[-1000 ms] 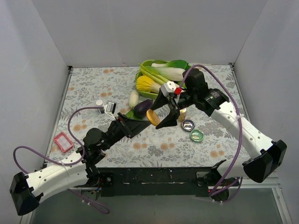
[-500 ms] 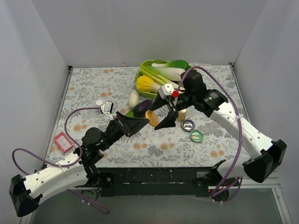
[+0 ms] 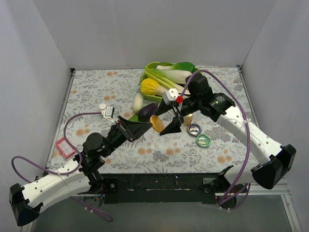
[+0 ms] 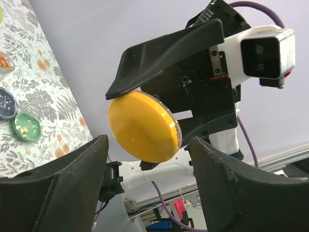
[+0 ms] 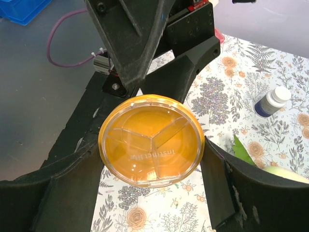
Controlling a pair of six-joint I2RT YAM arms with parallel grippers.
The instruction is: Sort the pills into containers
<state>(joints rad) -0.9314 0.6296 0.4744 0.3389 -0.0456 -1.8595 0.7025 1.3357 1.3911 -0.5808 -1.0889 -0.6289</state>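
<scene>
1. Orange dish (image 3: 156, 122): off the counter (image 3: 96, 92), in mid-air near the middle, pinched on its rim by the right tool (image 3: 160, 123). The fingers sit on opposite edges.
2. Right wrist view: the dish's clear face with three compartments looks back at that camera. I cannot tell if there are pills inside.
3. Left tool (image 4: 148, 140): spread, holding nothing. The dish lies dead ahead at its 12 o'clock, between the lines of the two fingers, with a gap on each side.
4. Key relation: the left fingers flank the dish at 3 and 9 o'clock in the left wrist view, and the right tool's fingers hold it at 12 and 6. The two grips are crossed, so the free rim faces the left tool.
5. Top view: the dish is at about 2–3 o'clock from the left tool and just beside it. Both tools are near, and only the right one is touching.
6. Dark blue dish (image 3: 194, 129) and green dish (image 3: 203, 140) rest on the counter at 4 o'clock from the orange one.
7. Judgement: this looks like a handover or a two-tool lid pull. Next the left tool needs to pinch the free rim squarely.
</scene>
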